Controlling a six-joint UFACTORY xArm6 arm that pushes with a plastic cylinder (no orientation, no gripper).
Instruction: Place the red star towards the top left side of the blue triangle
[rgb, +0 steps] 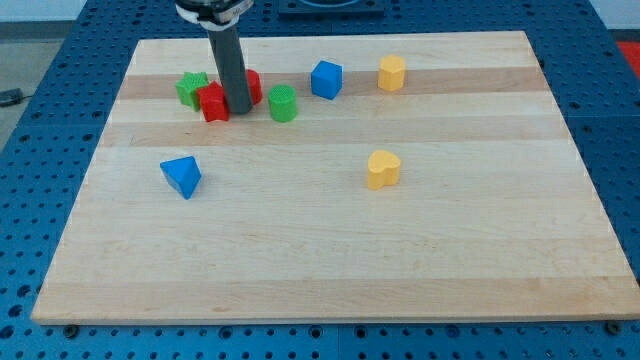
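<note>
My tip (240, 110) is a bare rod end: no pincer on this rig, so nothing to clench or release, it only pushes. It sits at the view's top left, touching or just beside the red star (213, 103), which is on its left. A 2nd red block (253, 86) is partly hidden behind the rod; shape can't tell. Green star (191, 88) is further left, touching the red star or nearly. Green cylinder (283, 103) is just right of the tip.

Red star looks like small, light, rigid plastic; prob. slides easily on smooth wood and may spin if pushed on a point. No gripping; best to push on its top side, w/ the rod centred.

Blue triangle (182, 176) lies below & left of the tip, well apart. Blue cube (326, 79), yellow block (391, 72) and yellow heart (383, 169) are all to the right, out of the way.

Wooden board (330, 270) is flat, smooth, with lots of free room round the triangle.
</note>
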